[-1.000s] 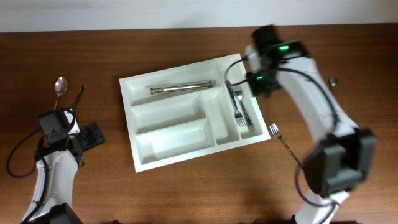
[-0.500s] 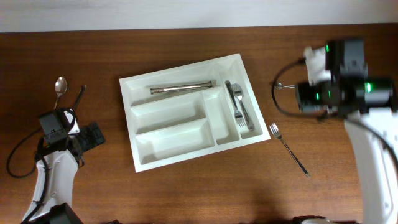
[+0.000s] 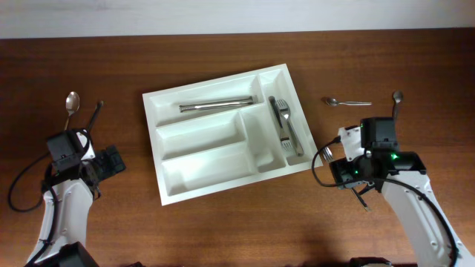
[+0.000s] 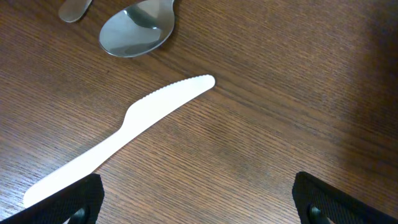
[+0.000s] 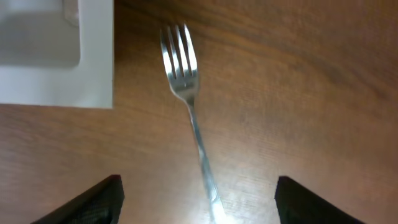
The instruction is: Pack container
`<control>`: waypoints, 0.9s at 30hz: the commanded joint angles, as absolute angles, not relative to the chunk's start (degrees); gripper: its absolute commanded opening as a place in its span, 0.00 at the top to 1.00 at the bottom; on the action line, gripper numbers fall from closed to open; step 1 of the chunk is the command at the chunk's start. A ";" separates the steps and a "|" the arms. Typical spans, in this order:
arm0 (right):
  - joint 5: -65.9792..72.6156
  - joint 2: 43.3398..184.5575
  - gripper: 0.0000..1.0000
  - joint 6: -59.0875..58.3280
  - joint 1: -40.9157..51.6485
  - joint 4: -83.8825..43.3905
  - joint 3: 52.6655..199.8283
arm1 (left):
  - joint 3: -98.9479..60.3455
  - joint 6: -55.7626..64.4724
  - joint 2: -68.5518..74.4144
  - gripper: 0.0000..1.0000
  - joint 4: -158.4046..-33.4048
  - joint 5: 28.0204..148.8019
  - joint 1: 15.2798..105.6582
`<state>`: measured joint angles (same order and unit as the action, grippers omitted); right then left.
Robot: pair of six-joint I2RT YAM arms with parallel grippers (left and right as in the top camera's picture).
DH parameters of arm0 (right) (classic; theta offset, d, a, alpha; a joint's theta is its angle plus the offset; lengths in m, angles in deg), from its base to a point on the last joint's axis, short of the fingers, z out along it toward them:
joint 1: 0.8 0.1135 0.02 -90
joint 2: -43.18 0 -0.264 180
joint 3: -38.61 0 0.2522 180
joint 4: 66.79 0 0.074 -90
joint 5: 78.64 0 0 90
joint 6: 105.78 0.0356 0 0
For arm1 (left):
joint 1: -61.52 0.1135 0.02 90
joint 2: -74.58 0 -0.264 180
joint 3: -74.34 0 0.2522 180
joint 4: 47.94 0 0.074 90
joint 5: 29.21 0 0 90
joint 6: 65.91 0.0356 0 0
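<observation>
The white cutlery tray point(image 3: 200, 167) lies tilted at the table's centre. Its top long compartment holds a metal utensil point(image 3: 217, 105), and the right narrow compartment holds forks point(image 3: 286, 130). My right gripper point(image 3: 347, 175) is open and hovers over a metal fork point(image 3: 325, 153) lying on the table just right of the tray. In the right wrist view the fork point(image 5: 189, 118) runs between my open fingers point(image 5: 202, 205), with the tray corner point(image 5: 56, 56) at upper left. My left gripper point(image 3: 111, 159) is open and empty over a white plastic knife point(image 4: 124, 134).
A spoon point(image 3: 71, 101) lies at the far left, and its handle end also shows in the left wrist view point(image 4: 137, 31). A small spoon point(image 3: 347, 101) and another spoon point(image 3: 396, 100) lie on the table at the upper right.
My right arm swung from the tray's far right corner out to the right, then down to above the fork on the table. The left arm has not moved.
</observation>
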<state>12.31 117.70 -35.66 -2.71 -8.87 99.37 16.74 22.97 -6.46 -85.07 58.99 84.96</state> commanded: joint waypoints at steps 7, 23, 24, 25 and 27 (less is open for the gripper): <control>11.83 129.81 0.32 -42.54 -3.13 -14.27 98.54 | 15.69 23.69 -6.74 0.01 -85.14 58.86 85.27; 11.94 137.08 0.79 -42.52 -3.13 -18.81 98.54 | 15.69 23.69 -6.74 0.01 -85.16 58.86 85.27; 11.94 137.13 0.80 -42.52 -3.13 -18.75 98.54 | 15.69 23.69 -6.74 0.01 -85.16 58.86 85.27; 11.94 137.19 0.80 -42.52 -3.13 -18.57 98.54 | 15.69 23.69 -6.74 0.01 -85.16 58.86 85.27; 11.96 137.19 0.80 -42.54 -3.15 -17.98 98.54 | 15.69 23.69 -6.74 0.01 -85.14 58.86 85.27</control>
